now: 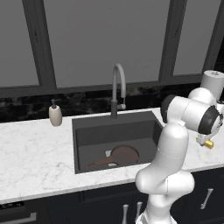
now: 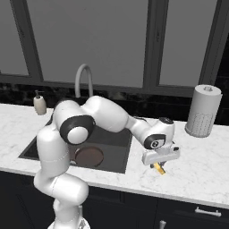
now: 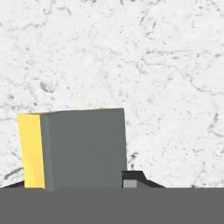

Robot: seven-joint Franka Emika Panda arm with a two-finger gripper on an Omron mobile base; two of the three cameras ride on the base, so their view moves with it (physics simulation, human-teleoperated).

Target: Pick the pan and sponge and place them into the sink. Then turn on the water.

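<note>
Gripper (image 2: 160,166) down on the marble counter (image 2: 201,161) beside the sink (image 2: 114,143), jaws pinching the sponge (image 3: 74,148) between them, one fingertip (image 3: 131,179) against its grey edge.

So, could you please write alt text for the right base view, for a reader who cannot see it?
A white robot arm reaches right over a marble counter, its tool down on a yellow sponge beside a dark sink. A brown pan lies in the sink, under a dry arched faucet. A paper towel roll stands at right.
</note>
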